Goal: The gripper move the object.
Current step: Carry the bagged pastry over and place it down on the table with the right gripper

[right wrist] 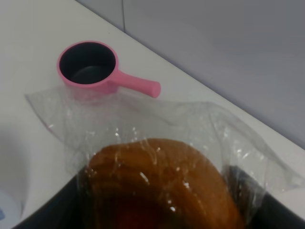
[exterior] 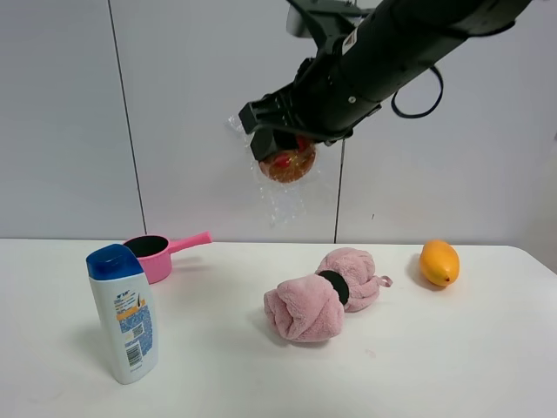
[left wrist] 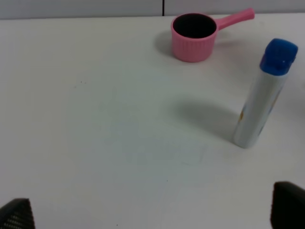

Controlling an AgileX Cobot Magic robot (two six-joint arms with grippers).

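My right gripper (exterior: 280,139), a black claw on a thick black arm, is shut on the golden-brown tart (exterior: 287,164) with red spots. It holds the tart high above the table, in front of the back wall. Loose clear plastic hangs below the tart. In the right wrist view the tart (right wrist: 162,181) fills the space between the dark fingers (right wrist: 52,210), below the pink saucepan. My left gripper (left wrist: 152,212) is open and empty over bare table; only its two fingertips (left wrist: 288,205) show, far apart. It is out of the exterior high view.
A pink saucepan (exterior: 152,254) stands at the back left, also in the left wrist view (left wrist: 193,36). A white bottle with a blue cap (exterior: 124,313) stands at front left. A rolled pink towel (exterior: 326,292) lies mid-table. An orange-yellow mango (exterior: 439,262) lies at the right.
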